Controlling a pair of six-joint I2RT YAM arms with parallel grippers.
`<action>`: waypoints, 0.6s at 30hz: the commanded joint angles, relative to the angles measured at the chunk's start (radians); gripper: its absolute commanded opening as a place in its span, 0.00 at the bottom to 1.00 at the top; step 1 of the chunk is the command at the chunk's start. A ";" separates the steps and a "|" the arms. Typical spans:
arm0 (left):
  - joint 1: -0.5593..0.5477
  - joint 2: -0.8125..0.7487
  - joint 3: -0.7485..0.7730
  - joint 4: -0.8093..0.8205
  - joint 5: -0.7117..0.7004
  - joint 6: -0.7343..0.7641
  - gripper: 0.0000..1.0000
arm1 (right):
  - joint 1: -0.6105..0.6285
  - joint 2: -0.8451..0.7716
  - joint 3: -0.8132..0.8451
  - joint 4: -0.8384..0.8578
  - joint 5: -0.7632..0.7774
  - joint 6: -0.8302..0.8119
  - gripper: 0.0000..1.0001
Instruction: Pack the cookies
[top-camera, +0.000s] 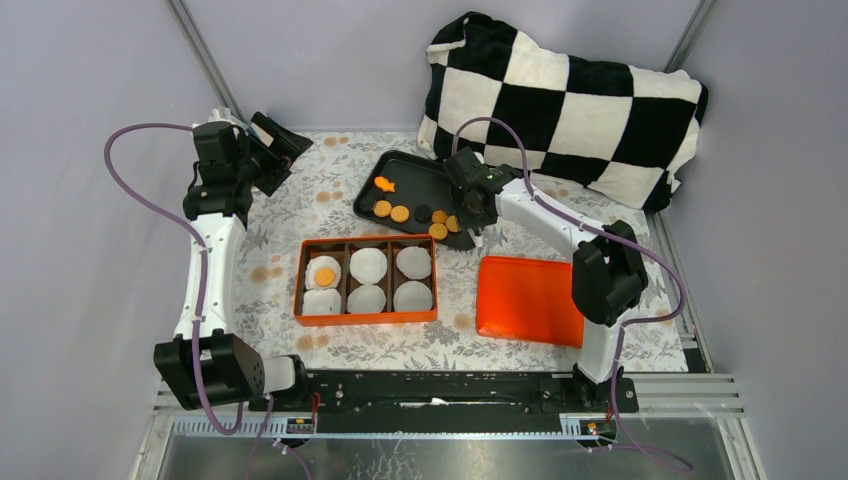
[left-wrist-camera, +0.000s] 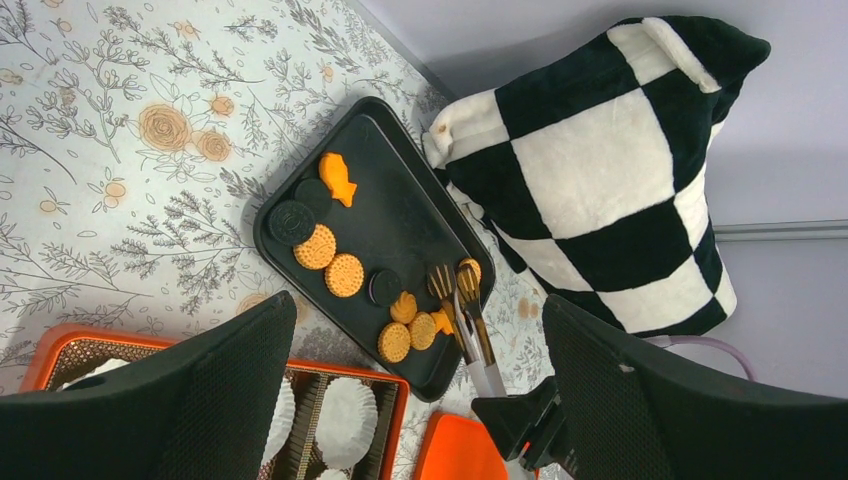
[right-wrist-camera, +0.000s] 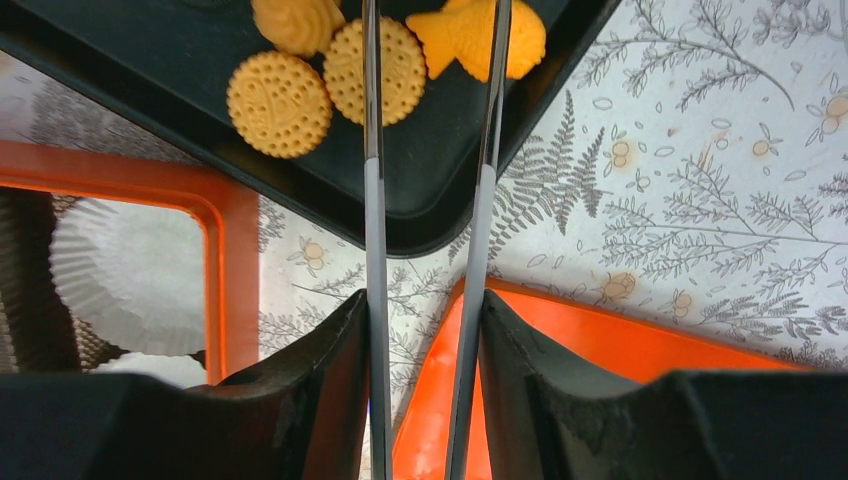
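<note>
Right arm poised with tongs over the cookie tray, on a flower-print tabletop boxed in by plain grey walls.

The floral tablecloth (top-camera: 270, 230) runs back to pale grey walls (top-camera: 330, 60), with a black-and-white checked pillow (top-camera: 570, 100) propped in the far right corner. The cookies (top-camera: 399, 213) lie mostly on the black tray (top-camera: 420, 185) at the back. One round cookie (top-camera: 325, 276) sits in a white paper cup in the far left cell of the orange box (top-camera: 366, 316). An orange lid (top-camera: 530, 300) lies flat just right of the box. The right gripper (right-wrist-camera: 422, 320) is clenched on metal tongs (right-wrist-camera: 372, 200), whose arms reach over the tray's near right corner. The left gripper (top-camera: 285, 150) hangs raised at the far left, fingers spread wide and holding nothing.
</note>
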 joint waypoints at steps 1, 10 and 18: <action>-0.003 0.003 0.028 -0.003 -0.001 0.026 0.97 | -0.005 -0.083 0.058 0.020 -0.042 -0.005 0.02; 0.005 -0.020 0.048 -0.030 -0.048 0.036 0.97 | 0.046 -0.211 0.071 0.032 -0.095 -0.028 0.00; 0.008 -0.027 0.052 -0.039 -0.054 0.042 0.97 | 0.279 -0.192 0.192 -0.046 -0.111 -0.085 0.00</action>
